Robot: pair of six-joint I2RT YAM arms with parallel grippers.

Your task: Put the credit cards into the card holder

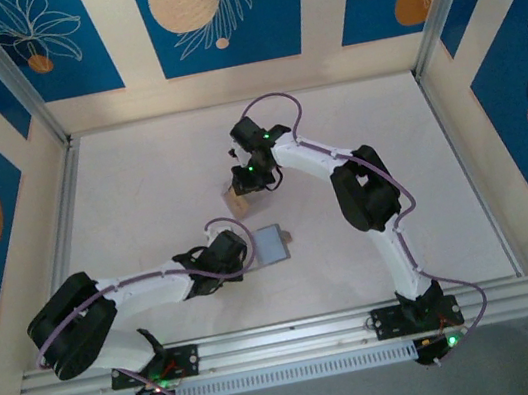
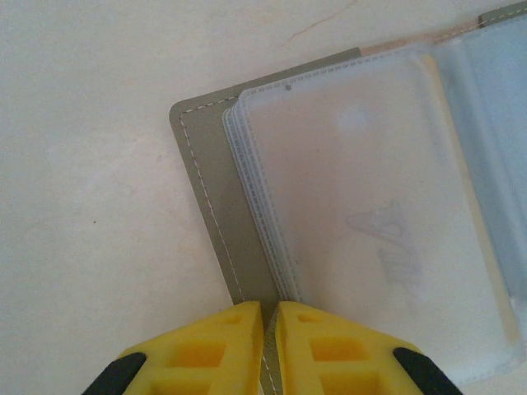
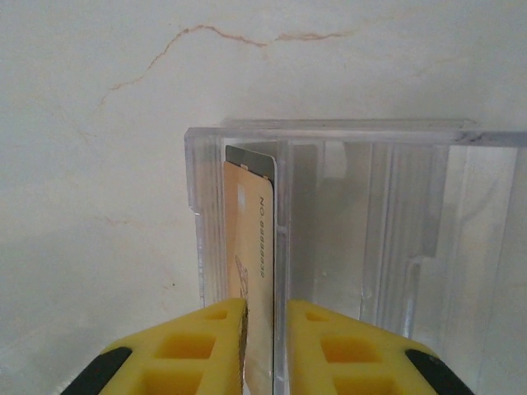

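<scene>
The card holder (image 2: 216, 197) lies opened on the table, grey cover down, frosted sleeves (image 2: 354, 206) facing up. My left gripper (image 2: 269, 317) is shut on the grey cover's near edge; from above it sits at the left side (image 1: 241, 259) of the card holder (image 1: 270, 245). A tan credit card (image 3: 251, 247) stands on edge in the left slot of a clear plastic case (image 3: 370, 214), with a darker card edge behind it. My right gripper (image 3: 266, 309) is part open over the tan card and the clear divider wall beside it. From above, that gripper (image 1: 244, 182) hangs over the case (image 1: 237, 203).
The white tabletop has a raised wall at the back (image 1: 245, 84) and a metal rail along each side (image 1: 64, 211). Another rail (image 1: 287, 335) runs across the near edge between the arm bases. The right arm's elbow (image 1: 364, 191) arches over the table's right half.
</scene>
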